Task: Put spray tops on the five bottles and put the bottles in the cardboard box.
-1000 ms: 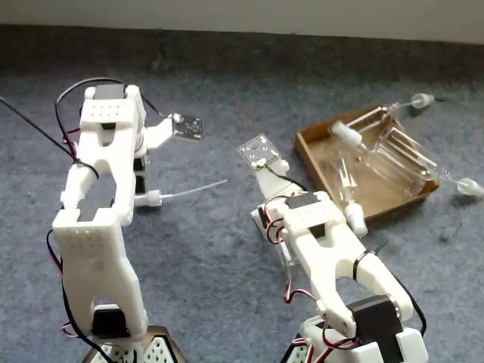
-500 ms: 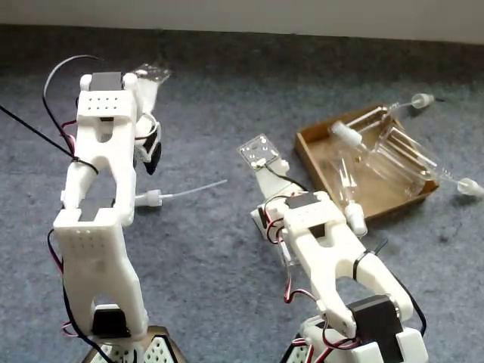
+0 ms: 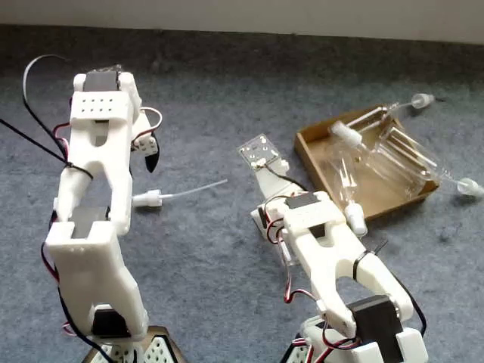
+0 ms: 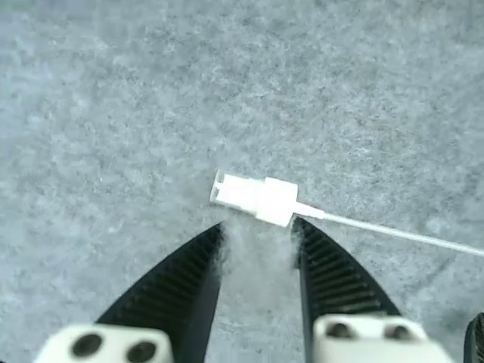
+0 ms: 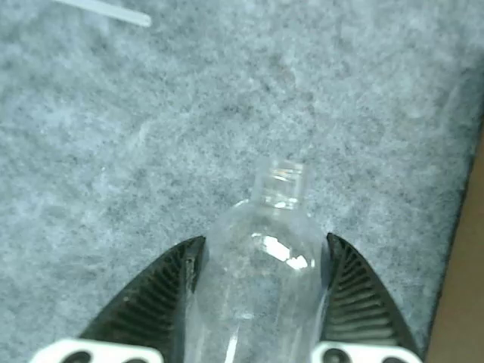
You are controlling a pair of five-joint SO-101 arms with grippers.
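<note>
Now the left gripper (image 4: 257, 231) stands open, a white spray top (image 4: 257, 198) lying just beyond its fingertips on grey carpet (image 4: 113, 113). The right gripper (image 5: 265, 240) clasps a clear uncapped plastic bottle (image 5: 261, 287); from above, the brown cardboard box (image 3: 308, 157) sits at its three o'clock.

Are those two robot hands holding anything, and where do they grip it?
The right hand grips a clear uncapped bottle around its body, just below the neck. The left hand is open and empty, above a loose spray top.
</note>
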